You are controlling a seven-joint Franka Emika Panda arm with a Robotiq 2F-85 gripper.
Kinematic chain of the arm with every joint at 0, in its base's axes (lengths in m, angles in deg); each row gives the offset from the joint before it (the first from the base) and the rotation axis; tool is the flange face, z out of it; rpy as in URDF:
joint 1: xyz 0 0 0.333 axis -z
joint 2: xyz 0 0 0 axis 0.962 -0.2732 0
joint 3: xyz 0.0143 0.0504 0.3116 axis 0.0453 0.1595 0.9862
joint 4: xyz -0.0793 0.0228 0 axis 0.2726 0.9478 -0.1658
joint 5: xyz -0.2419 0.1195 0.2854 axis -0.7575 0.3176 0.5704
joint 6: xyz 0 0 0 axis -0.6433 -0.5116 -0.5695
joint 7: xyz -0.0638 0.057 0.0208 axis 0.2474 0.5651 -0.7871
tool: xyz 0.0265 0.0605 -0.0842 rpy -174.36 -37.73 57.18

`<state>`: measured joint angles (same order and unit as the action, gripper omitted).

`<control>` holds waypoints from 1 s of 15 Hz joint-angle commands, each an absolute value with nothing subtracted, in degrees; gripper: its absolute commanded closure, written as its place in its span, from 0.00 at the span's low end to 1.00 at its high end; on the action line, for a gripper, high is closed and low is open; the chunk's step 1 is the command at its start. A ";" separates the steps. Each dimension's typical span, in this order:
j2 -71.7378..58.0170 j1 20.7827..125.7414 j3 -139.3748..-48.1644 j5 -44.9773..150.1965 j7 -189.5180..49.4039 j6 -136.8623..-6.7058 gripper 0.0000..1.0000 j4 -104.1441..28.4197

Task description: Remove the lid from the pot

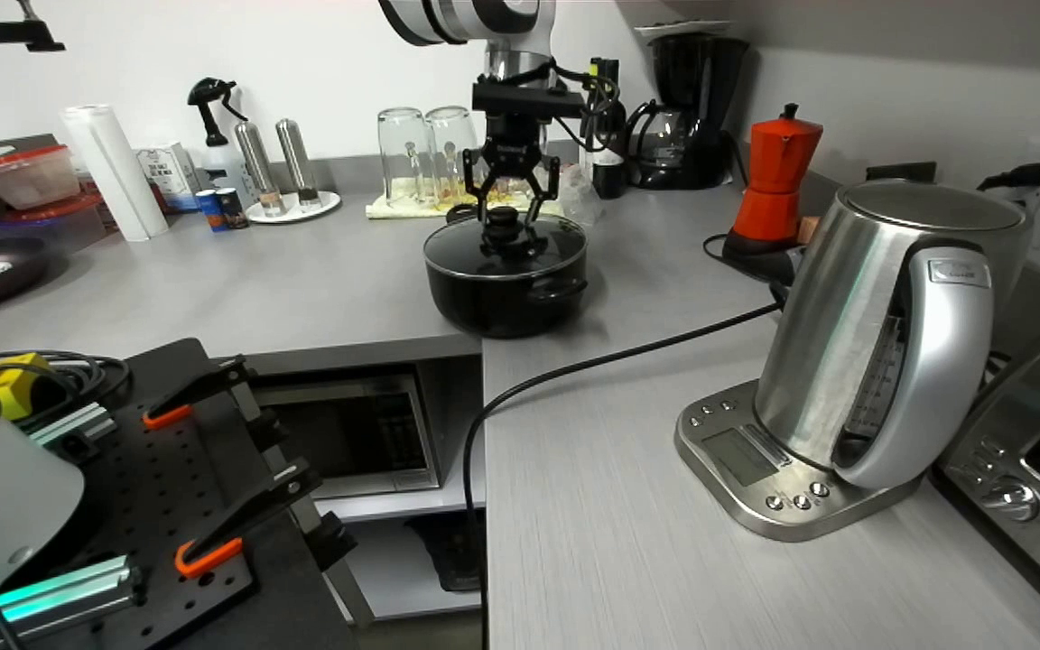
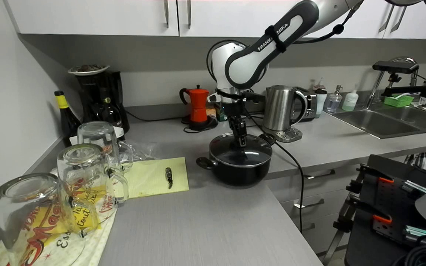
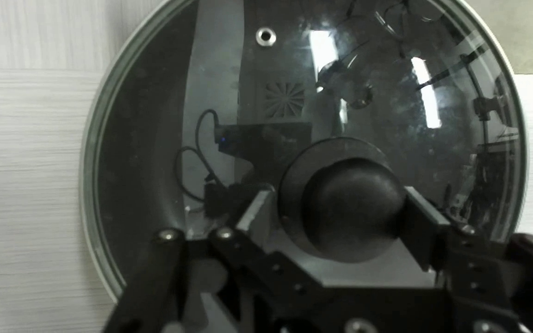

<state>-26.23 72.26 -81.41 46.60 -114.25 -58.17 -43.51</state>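
The black pot (image 1: 484, 307) stands upright on the counter, near the counter's inner corner; it also shows in an exterior view (image 2: 240, 175). The round dark glass lid (image 1: 459, 248) sits on it, seen too in an exterior view (image 2: 221, 147) and filling much of the wrist view (image 3: 146, 152). My gripper (image 1: 507, 219) points straight down over the lid's middle, also in an exterior view (image 2: 241, 142). In the wrist view the open fingers (image 3: 338, 206) stand either side of the black knob (image 3: 354, 208). The right finger is close to or touching the knob; a gap shows at the left finger.
A steel kettle (image 1: 845, 334) on its base and a red moka pot (image 1: 777, 171) stand on the counter. A black cord (image 1: 592, 361) runs across the counter beside the pot. Upturned glass mugs (image 2: 87, 162) stand on a cloth, with a yellow paper pad (image 2: 150, 177) nearby.
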 commanded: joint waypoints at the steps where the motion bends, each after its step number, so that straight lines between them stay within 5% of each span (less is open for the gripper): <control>1: -24.96 72.66 -81.07 47.11 -114.24 -59.93 0.63 -45.35; 3: -24.35 72.61 -81.19 46.95 -114.00 -60.10 0.73 -45.60; 15: -16.17 70.03 -82.39 41.04 -111.83 -61.36 0.73 -51.45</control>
<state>-20.49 71.79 -81.69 44.09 -113.76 -60.73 -48.06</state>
